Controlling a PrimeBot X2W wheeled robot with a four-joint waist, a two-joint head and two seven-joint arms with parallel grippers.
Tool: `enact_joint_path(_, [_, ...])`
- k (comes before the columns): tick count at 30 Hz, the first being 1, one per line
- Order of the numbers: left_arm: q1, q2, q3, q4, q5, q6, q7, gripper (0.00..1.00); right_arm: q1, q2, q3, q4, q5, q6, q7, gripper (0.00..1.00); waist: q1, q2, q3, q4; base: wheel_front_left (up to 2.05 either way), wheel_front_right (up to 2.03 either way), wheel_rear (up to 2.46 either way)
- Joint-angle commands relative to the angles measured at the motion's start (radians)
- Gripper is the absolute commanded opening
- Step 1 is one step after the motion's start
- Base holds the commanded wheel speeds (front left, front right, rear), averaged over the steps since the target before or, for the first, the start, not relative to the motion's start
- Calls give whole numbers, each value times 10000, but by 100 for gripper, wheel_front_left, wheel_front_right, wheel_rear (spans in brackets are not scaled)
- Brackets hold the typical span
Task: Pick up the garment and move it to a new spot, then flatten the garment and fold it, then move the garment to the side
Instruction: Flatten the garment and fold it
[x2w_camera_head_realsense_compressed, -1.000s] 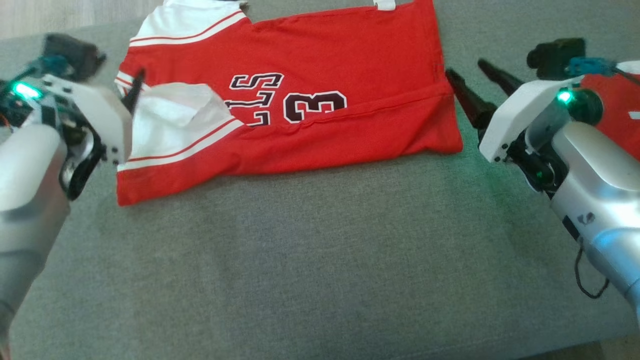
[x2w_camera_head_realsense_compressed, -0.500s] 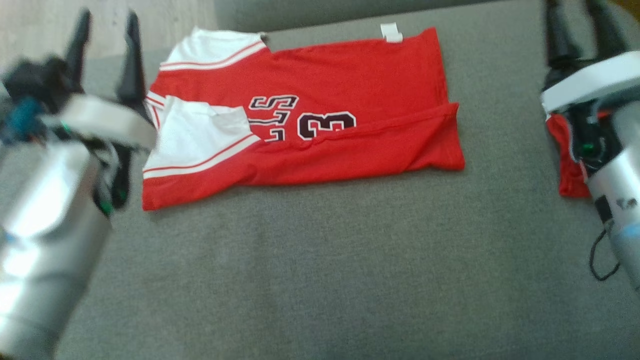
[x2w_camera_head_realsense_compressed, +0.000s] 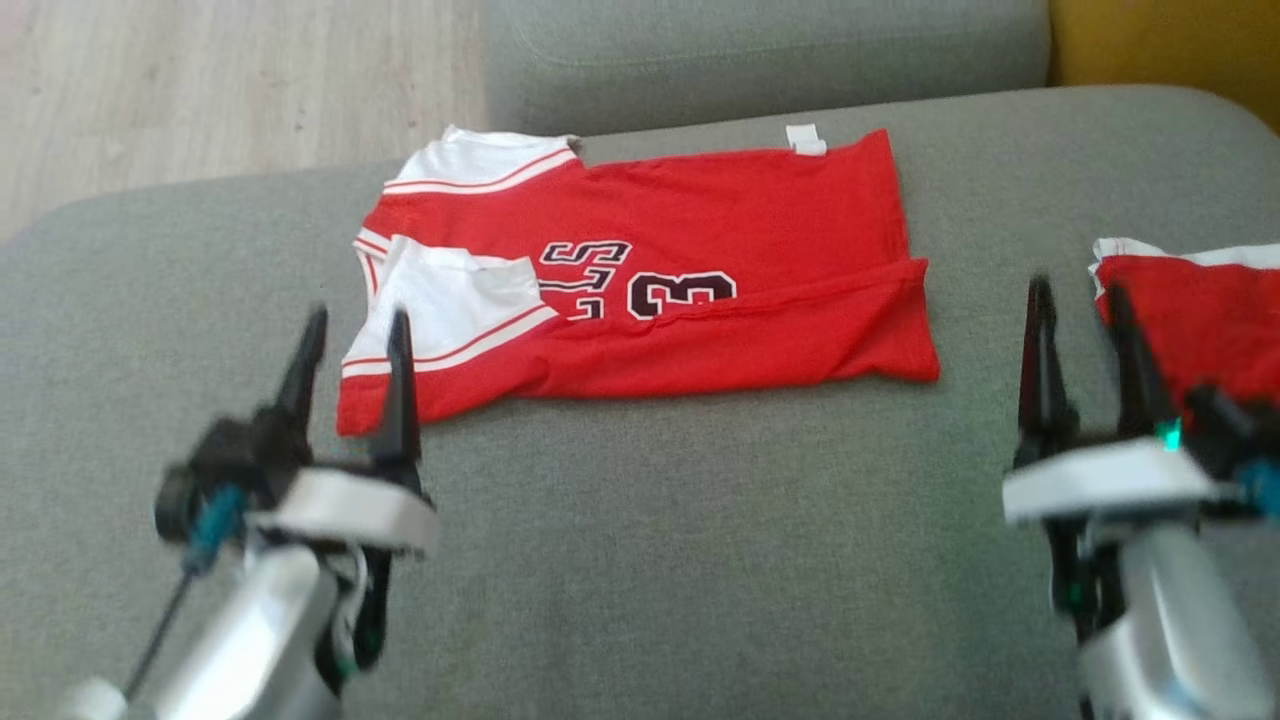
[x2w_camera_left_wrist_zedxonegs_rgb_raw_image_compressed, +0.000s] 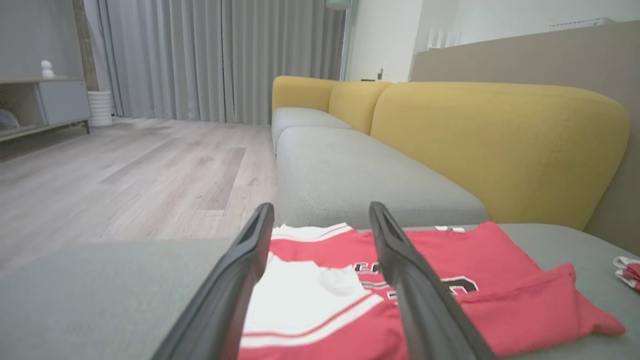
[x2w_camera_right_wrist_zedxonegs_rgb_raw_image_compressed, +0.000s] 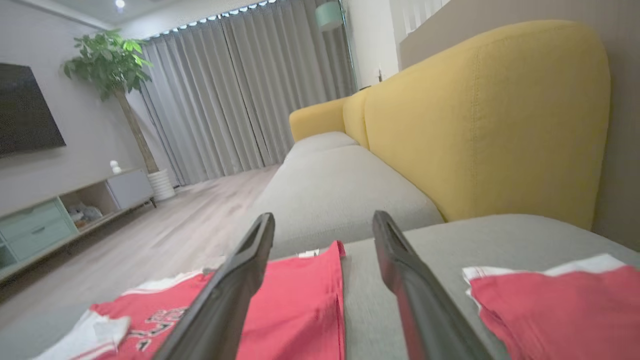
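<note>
The garment (x2w_camera_head_realsense_compressed: 640, 270) lies flat at twelve o'clock on the grey cushion (x2w_camera_head_realsense_compressed: 650, 560), one long edge and a sleeve turned in — folding looks begun, not finished. The left gripper (x2w_camera_head_realsense_compressed: 359, 317) at seven o'clock and the right gripper (x2w_camera_head_realsense_compressed: 1078, 290) at four stand spread and empty; moving it aside is yet to do.

Garment (x2w_camera_head_realsense_compressed: 700, 230) on the sofa seat (x2w_camera_head_realsense_compressed: 700, 560), second garment (x2w_camera_head_realsense_compressed: 1200, 310) apart to its right
</note>
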Motion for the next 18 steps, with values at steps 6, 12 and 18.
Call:
enact_joint_path(6, [791,-342,924,-319,417,15,-77,100,994,132,363,-687,232,-7,-62,100,2,0,-145,15,0,0,0])
enact_joint_path(12, [837,-431,1345,162,688,-64,-77,100,988,135,579,-948,292,-7,-62,100,2,0,188,-199,0,0,0])
enact_joint_path(18, [79,-368,1379,1600,588,-1,626,100,709,136,806,-1082,281,-7,-62,100,2,0,814,-510,0,0,0])
